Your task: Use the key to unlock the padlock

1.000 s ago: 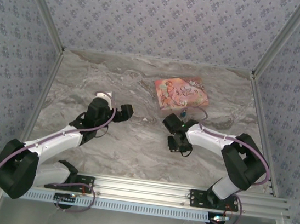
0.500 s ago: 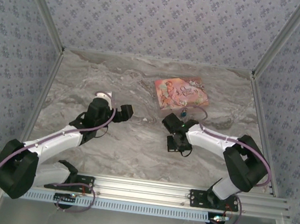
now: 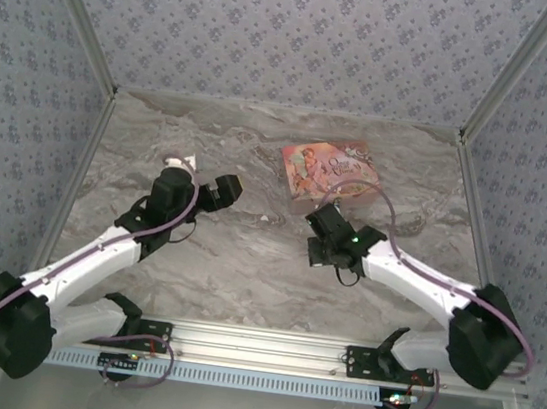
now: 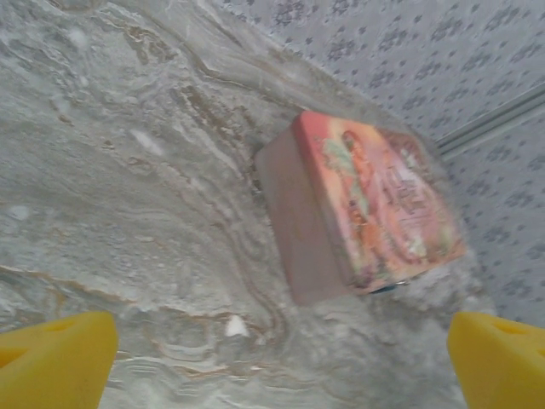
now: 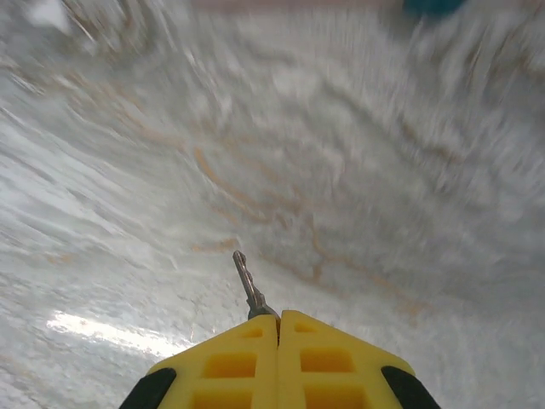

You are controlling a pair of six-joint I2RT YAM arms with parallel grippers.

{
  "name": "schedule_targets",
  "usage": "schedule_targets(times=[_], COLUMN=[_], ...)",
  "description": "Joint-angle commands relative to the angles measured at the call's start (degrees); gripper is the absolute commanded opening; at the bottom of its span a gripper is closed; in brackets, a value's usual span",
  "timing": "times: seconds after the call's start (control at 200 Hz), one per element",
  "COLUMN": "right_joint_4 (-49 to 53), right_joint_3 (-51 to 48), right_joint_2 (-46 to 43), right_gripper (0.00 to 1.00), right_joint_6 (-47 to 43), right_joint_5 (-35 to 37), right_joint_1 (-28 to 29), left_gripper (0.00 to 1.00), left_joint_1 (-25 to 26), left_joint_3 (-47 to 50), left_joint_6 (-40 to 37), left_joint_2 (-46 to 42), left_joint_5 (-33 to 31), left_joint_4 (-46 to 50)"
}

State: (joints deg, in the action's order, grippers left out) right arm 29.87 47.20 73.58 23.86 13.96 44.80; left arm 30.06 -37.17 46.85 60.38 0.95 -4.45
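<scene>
My right gripper [image 5: 278, 317] is shut on the key [image 5: 248, 283]. The thin grey blade sticks out from between the yellow fingertips, above the marble table. A blurred blue patch at the top edge of the right wrist view is the padlock [image 5: 434, 5]. A sliver of the padlock [image 4: 385, 289] also peeps out at the pink box's front edge. From above, my right gripper [image 3: 320, 215] hangs just in front of the pink box [image 3: 330, 170]. My left gripper [image 3: 225, 189] stands open, left of the box, with nothing between its fingers [image 4: 56, 360].
The pink illustrated box [image 4: 375, 204] lies flat at the back of the marble table [image 3: 246, 261]. Patterned walls close in the back and both sides. A small white fleck [image 4: 236, 325] lies on the marble before the left gripper.
My right gripper has shut on the key and lifted it off the marble, while that arm's elbow swung out to the right. The left gripper has risen a little.
</scene>
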Motion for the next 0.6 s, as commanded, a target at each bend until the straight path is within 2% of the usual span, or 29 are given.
schedule_targets(times=[0.0, 0.18, 0.36, 0.595], right_joint_4=[-9.65, -23.54, -32.35, -37.43], right_joint_3=[-1.56, -3.59, -2.12, 1.45], right_joint_2=[-6.14, -13.28, -14.39, -11.00], right_gripper=[0.00, 0.00, 0.00, 0.00], right_joint_6=[-11.77, -30.43, -47.35, -61.87], right_joint_5=[8.93, 12.48, 12.20, 12.32], right_joint_1=[1.68, 2.76, 4.41, 8.26], left_gripper=[0.96, 0.83, 0.81, 0.72], left_joint_1=[0.24, 0.26, 0.50, 3.79], left_joint_3=[-4.41, -10.23, -19.20, -23.53], left_joint_6=[11.95, 26.86, 32.80, 43.15], left_joint_2=[-1.16, 0.00, 2.77, 7.78], left_joint_5=[2.98, 5.26, 10.46, 15.04], left_joint_4=[3.96, 8.18, 15.14, 15.44])
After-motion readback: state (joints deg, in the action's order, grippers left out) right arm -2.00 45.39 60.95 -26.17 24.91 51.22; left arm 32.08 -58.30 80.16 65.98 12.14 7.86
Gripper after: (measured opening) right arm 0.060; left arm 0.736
